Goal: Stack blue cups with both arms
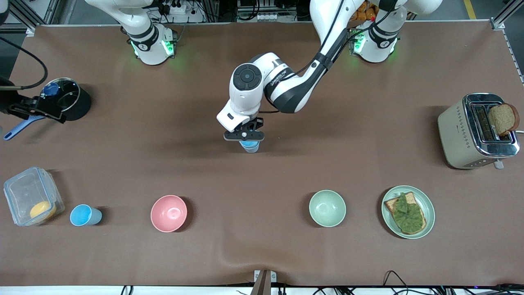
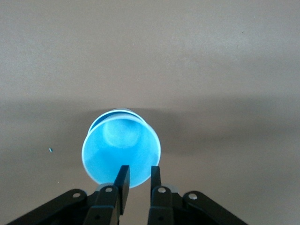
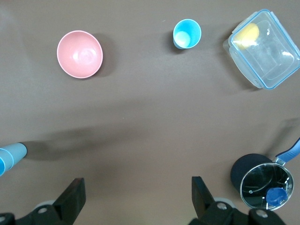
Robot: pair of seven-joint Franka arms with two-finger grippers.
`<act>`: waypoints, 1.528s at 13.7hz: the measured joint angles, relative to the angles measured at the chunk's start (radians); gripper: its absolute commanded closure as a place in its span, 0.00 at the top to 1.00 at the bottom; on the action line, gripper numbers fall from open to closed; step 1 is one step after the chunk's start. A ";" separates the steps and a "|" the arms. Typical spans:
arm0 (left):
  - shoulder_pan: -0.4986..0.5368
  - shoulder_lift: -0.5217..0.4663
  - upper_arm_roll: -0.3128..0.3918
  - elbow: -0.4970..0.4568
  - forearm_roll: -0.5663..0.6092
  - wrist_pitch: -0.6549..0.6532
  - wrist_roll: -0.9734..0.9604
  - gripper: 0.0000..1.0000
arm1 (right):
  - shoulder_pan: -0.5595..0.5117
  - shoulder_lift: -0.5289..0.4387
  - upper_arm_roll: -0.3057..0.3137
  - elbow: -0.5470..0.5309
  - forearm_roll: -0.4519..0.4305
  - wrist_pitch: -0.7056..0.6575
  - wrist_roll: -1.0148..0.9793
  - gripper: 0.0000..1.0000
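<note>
Two sky-blue cups (image 1: 250, 146), one nested in the other, stand upright mid-table. My left gripper (image 1: 244, 135) hangs right at the upper cup's rim. In the left wrist view the cups show mouth-up, and the left gripper (image 2: 139, 168) has its fingers a narrow gap apart with the upper cup's rim between them. A third blue cup (image 1: 85, 215) stands near the front edge, between the clear container and the pink bowl; it also shows in the right wrist view (image 3: 186, 33). My right gripper (image 1: 51, 110) is raised high beside the black pot, wide open and empty (image 3: 137, 180).
A pink bowl (image 1: 168, 213) and a pale green bowl (image 1: 327, 208) stand along the front. A plate (image 1: 430, 203) holds toast with greens. A toaster (image 1: 475, 131) stands at the left arm's end. A clear container (image 1: 20, 186) and a black pot (image 1: 73, 102) stand at the right arm's end.
</note>
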 measured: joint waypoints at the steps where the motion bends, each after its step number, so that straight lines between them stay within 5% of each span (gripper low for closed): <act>1: 0.000 0.000 0.000 0.000 0.000 0.000 0.000 0.31 | -0.004 0.000 0.000 0.000 0.001 0.000 0.001 1.00; 3: 0.000 0.000 0.001 0.002 0.000 0.000 0.000 0.43 | -0.004 0.001 0.002 0.000 0.010 -0.001 0.007 1.00; 5: 0.001 -0.001 0.006 0.009 0.000 -0.002 0.000 0.67 | -0.004 0.001 0.010 -0.001 0.011 -0.001 0.008 1.00; 6: 0.003 -0.004 0.012 0.016 0.000 -0.006 0.000 1.00 | -0.002 0.001 0.014 -0.001 0.011 -0.001 0.009 1.00; 9: 0.026 -0.043 0.022 0.022 0.001 -0.030 0.004 1.00 | 0.000 0.001 0.017 -0.003 0.008 0.006 0.009 1.00; 14: 0.167 -0.221 0.028 -0.020 0.011 -0.254 0.193 1.00 | 0.003 0.000 0.021 -0.013 0.003 0.062 -0.020 1.00; 21: 0.499 -0.667 0.030 -0.443 0.065 -0.306 0.573 1.00 | -0.002 0.000 0.010 -0.028 0.000 0.088 -0.068 1.00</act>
